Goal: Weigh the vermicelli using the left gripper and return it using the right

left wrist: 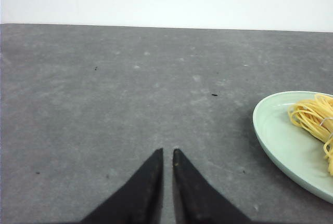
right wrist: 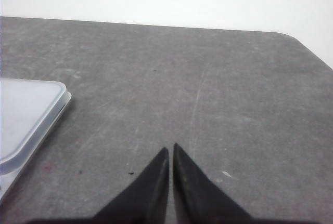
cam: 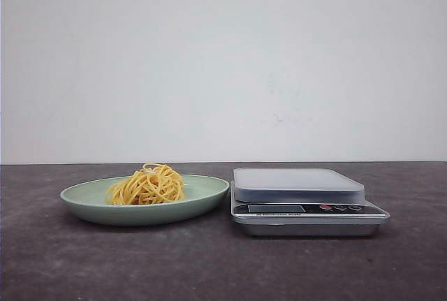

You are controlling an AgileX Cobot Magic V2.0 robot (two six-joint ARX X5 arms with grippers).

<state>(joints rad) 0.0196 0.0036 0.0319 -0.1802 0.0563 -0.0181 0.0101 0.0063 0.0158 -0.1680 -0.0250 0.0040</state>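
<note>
Left gripper (left wrist: pixel 167 152), shown in its wrist view with the two black fingers drawn together to a hairline slit, holds nothing and hangs over bare grey table (cam: pixel 223 266); the right gripper (right wrist: pixel 170 148) is likewise closed to a sliver and empty, over the table beside the scale. Neither arm appears in the front view. The vermicelli (cam: pixel 147 185), a coiled yellow bundle, lies in a pale green plate (cam: pixel 206 193), slightly toward nine o'clock of the plate's centre in the front view; a thin whitish band shows among the strands in the left wrist view. Directly at three o'clock of the plate stands a digital kitchen scale (cam: pixel 307 207), its rim just beside the plate's rim, its grey weighing platform (cam: pixel 297 179) bare, and its display too small to read. The task appears not yet begun, the step in hand being the left arm's reach for the bundle. To do this well, the fingers should probably spread wide before descending, straddle the coil across its banded middle, and close gently, since loose strands may slip or snap; the shallow plate may slide if nudged at its rim.
</note>
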